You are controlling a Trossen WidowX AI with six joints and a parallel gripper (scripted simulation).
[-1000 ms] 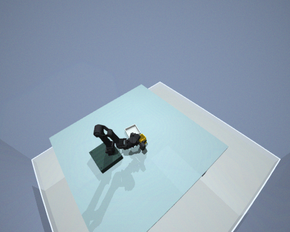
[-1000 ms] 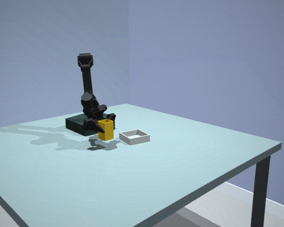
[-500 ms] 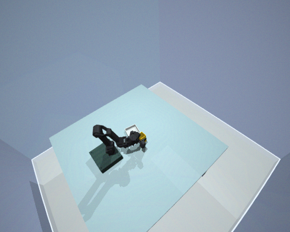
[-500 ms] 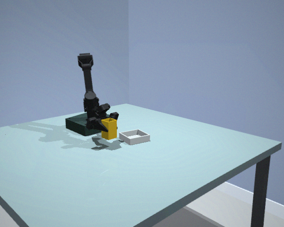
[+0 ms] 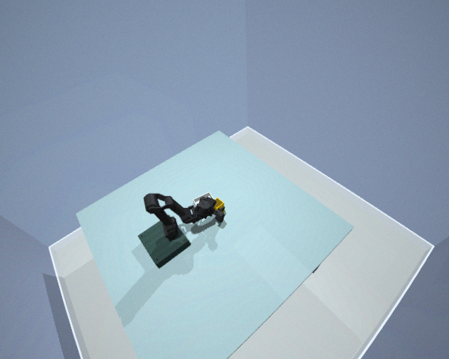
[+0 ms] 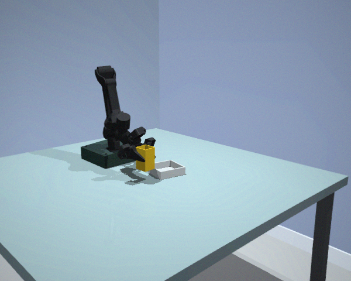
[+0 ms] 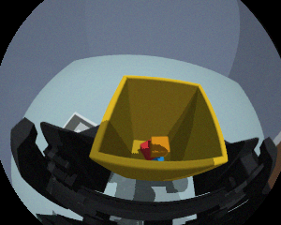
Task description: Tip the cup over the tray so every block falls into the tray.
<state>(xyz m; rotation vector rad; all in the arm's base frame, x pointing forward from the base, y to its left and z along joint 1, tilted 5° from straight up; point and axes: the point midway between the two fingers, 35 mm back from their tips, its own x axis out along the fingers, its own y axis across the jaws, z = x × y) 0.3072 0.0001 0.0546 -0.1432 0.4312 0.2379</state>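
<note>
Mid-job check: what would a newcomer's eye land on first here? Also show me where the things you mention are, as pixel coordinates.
Probably the yellow cup [image 5: 219, 203] [image 6: 145, 158] [image 7: 164, 171], upright in the gripper [image 7: 155, 120] above the table [image 5: 255, 247] [image 6: 169, 218] [image 7: 51, 98]. Inside it, red [image 7: 145, 149], orange [image 7: 159, 143] and blue [image 7: 157, 158] blocks show low down. Then the black arm [image 5: 176, 209] [image 6: 111, 96], arched over its dark green base [image 5: 155, 247] [image 6: 93, 157].

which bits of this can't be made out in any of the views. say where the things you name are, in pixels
- Blue block [image 7: 157, 158]: mostly hidden in the wrist view by the orange block [image 7: 159, 145] and cup rim.
- Cup [image 5: 219, 203] [image 6: 145, 158] [image 7: 159, 172] underside: facing away in every view.
- Tray [image 5: 208, 193] [image 6: 173, 173] [image 7: 73, 120]: part of its floor hidden by its near walls, exterior view.
</note>
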